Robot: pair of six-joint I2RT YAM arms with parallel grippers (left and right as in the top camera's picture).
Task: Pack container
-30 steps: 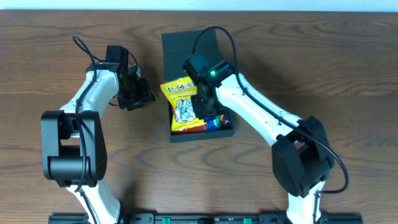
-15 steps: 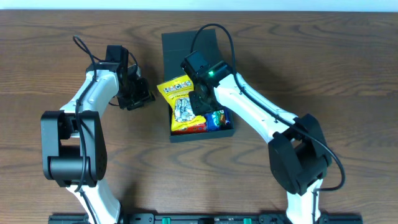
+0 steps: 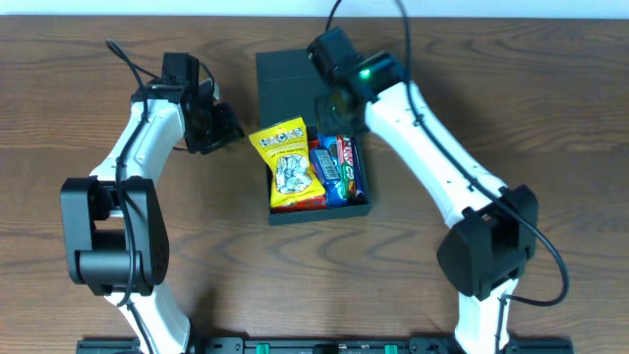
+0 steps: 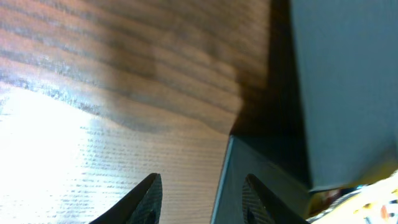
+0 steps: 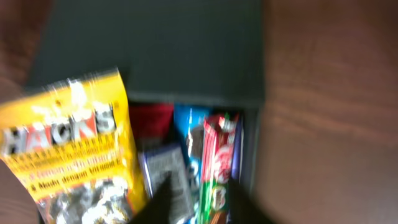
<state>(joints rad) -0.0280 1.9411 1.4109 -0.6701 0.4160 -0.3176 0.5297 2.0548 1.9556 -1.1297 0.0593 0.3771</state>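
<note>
Up and away went the right arm: a second ago it was low over the snacks, and the right gripper [image 3: 332,102] now hangs over the far end of the box, where the lid folds back. The yellow snack bag [image 3: 287,157] has slid a little toward the left wall, so more candy bars [image 3: 339,167] show beside it. The left arm has shifted a bit toward the far edge of the table [image 3: 550,98].

The container [image 3: 280,77] sits near the middle of the table, closer to the far edge. Its lid is open and lies flat toward that far edge. The yellow bag leans over the left wall, with one corner poking out. The candy bars lie side by side along the right wall.

The right wrist view is blurry, but the right gripper's fingers stand a little apart and hold nothing. The left gripper [image 3: 211,126] is just beside the container's left wall, near the lid. Its fingers [image 4: 151,194] are spread apart, with bare wood and the edge of the container's wall showing between them.
</note>
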